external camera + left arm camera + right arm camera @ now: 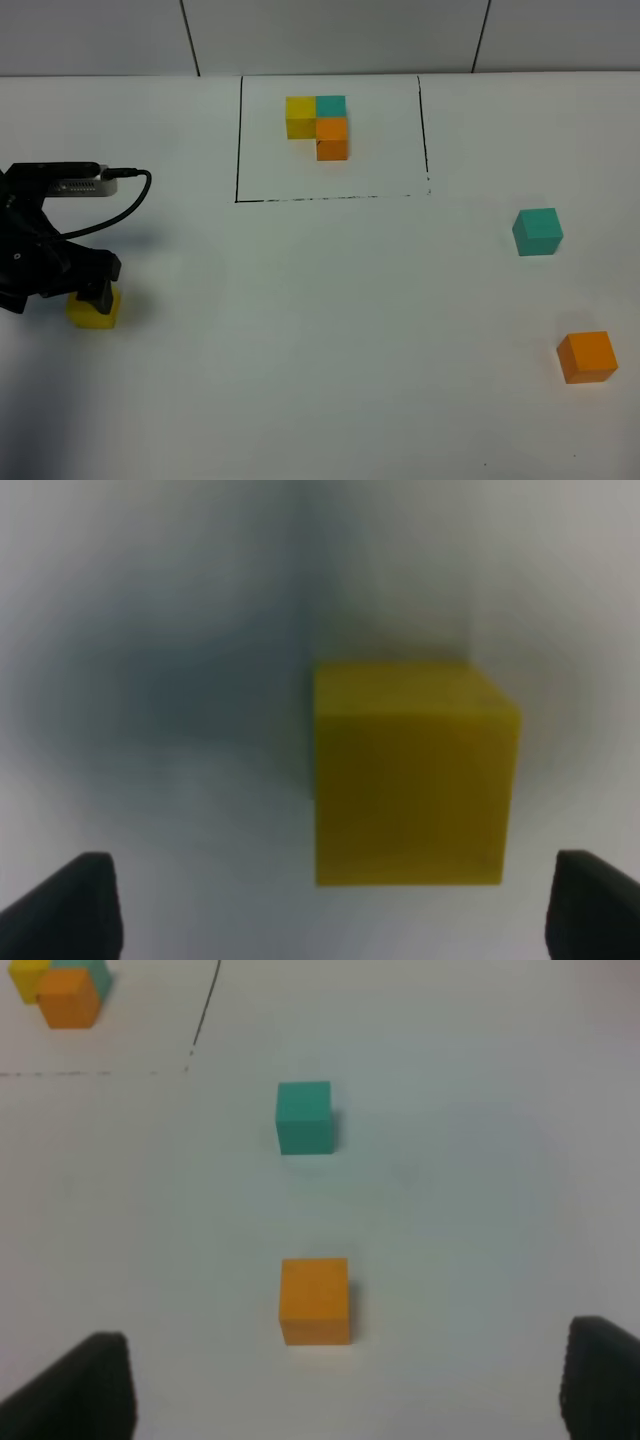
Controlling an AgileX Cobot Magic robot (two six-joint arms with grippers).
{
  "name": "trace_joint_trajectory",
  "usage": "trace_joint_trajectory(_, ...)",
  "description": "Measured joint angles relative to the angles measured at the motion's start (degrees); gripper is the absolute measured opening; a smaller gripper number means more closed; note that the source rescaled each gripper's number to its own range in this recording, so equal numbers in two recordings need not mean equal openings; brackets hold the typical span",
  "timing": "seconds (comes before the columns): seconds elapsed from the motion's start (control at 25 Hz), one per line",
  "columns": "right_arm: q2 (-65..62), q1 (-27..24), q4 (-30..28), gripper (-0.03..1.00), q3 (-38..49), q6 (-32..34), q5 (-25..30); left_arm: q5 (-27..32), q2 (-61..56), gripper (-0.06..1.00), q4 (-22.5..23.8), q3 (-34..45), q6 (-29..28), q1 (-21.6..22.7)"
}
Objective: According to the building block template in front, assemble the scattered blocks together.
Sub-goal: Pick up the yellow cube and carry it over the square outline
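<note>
Three cubes unassembled: left claw (pixel 335 910) wide over yellow cube (pixel 415 770); right claw (pixel 340 1390) wide, empty; teal cube (pixel 538 231), orange cube (pixel 587 357) apart

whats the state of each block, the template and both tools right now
building block template, assembled, three cubes joined in an L
yellow block, loose, ungripped
teal block, loose, standing alone
orange block, loose, standing alone
left tool, open, over the yellow block
right tool, open, empty

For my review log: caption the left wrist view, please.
Left gripper, jaws open, poised over the loose yellow cube on the white table.
</note>
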Motion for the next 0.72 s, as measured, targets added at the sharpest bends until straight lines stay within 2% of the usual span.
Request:
trace_joint_trajectory(0.4,0.0,0.0,0.0,0.72,0.0,0.0,0.0,-2.98,0.59,0.98,0.05,0.0,0.0,-0.3)
trace_joint_trajectory(0.72,0.0,0.0,0.0,0.72,0.0,0.0,0.0,-5.12,0.77,0.98,1.04,0.0,-0.23,-2.26)
